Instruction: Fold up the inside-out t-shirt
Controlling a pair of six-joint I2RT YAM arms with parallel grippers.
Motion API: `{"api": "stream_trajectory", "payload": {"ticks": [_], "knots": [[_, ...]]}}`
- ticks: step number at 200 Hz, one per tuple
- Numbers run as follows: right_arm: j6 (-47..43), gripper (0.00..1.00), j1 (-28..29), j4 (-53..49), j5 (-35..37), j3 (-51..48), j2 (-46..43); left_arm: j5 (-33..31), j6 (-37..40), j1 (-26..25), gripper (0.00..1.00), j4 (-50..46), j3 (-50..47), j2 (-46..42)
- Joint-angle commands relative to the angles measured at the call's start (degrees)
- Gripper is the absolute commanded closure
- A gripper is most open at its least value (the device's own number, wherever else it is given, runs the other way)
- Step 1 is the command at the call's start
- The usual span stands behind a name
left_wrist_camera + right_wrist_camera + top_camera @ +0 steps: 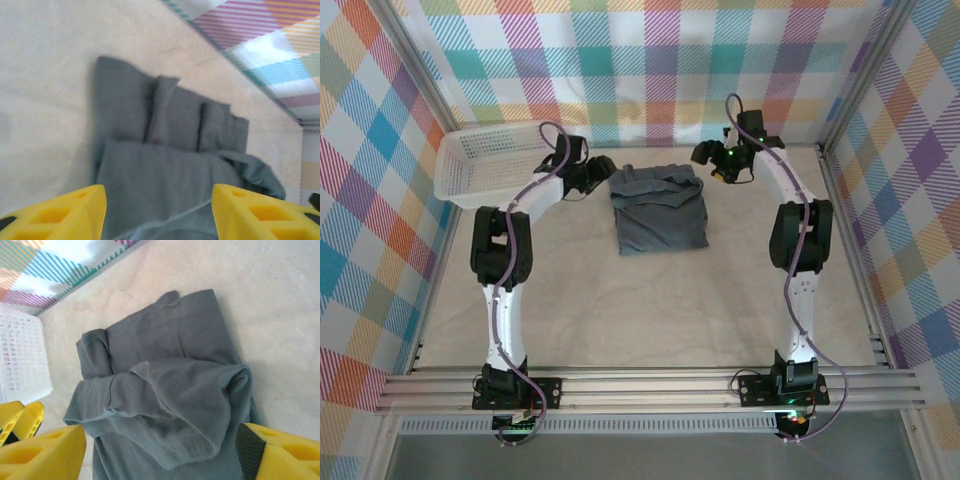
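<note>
**Slate-grey cloth, part-folded; both grippers open at its far end**

Cloth-covered table, near half: bare between the two arm bases. No obstruction is noted here.

The inside-out t-shirt lies beyond the middle of the table, between the two arms. It forms a rough rectangle, with its near part flat and smooth. Its far part is bunched, with a loose rolled layer lying over the flatter one.

Handling, as judged: the shirt is soft, light and limp. It will sag and drape the moment it is lifted, and stacked layers may slide apart. Pinching too deep risks taking several layers at once. The best hold looks to be the two far corners of the top layer, one per gripper, so the fold stays square.

The left gripper stands just beside the far-left corner, its yellow fingers spread wide above the cloth and gripping nothing. The right gripper stands at the far-right corner, likewise spread wide and empty, with the bunched layer below it.

Surroundings: a white lattice basket sits at the far left, beside the left arm and apart from the shirt. It could crowd a leftward swing. The checked back wall stands close behind and limits reach further out.
</note>
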Motion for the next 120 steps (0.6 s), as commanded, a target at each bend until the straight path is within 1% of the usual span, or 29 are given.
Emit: {"api": "stream_trajectory", "payload": {"ticks": [1, 12, 24, 45, 68, 82, 97, 110, 120], "knots": [[0.84, 0.19, -0.33, 4.78, -1.93, -18.20, -13.80, 0.61, 0.56, 0.43, 0.42, 4.46, -12.29, -11.20], [2.03, 0.21, -0.06, 10.18, -2.59, -29.05, -18.80, 1.54, -0.05, 0.01, 0.42, 6.69, -20.28, -15.53], [2.06, 0.23, 0.38, 12.10, -3.03, -36.47, -21.71, 1.80, -0.32, -0.93, 0.42, 7.33, -26.91, -19.33], [1.07, 0.24, 1.10, 11.91, -3.21, -43.28, -23.13, 2.38, -0.63, -3.84, 0.43, 8.49, -35.17, -23.58], [1.73, 0.25, 1.62, 13.39, -3.33, -47.30, -22.29, 3.35, -0.97, -7.55, 0.44, 8.95, -37.59, -23.22], [2.44, 0.31, 2.36, 14.47, -3.00, -48.42, -21.11, 2.72, -2.32, -9.27, 0.46, 10.29, -38.75, -22.09], [2.91, 0.38, 3.24, 14.85, -2.76, -48.38, -19.38, 3.50, -3.90, -10.27, 0.48, 13.03, -39.21, -20.49], [3.64, 0.49, 3.64, 15.52, -3.32, -48.02, -18.13, 2.98, -4.22, -10.76, 0.51, 13.40, -38.54, -19.03], [4.29, 0.59, 3.74, 16.07, -3.15, -47.60, -17.59, 2.84, -4.54, -10.95, 0.56, 13.76, -37.90, -17.75]]}}
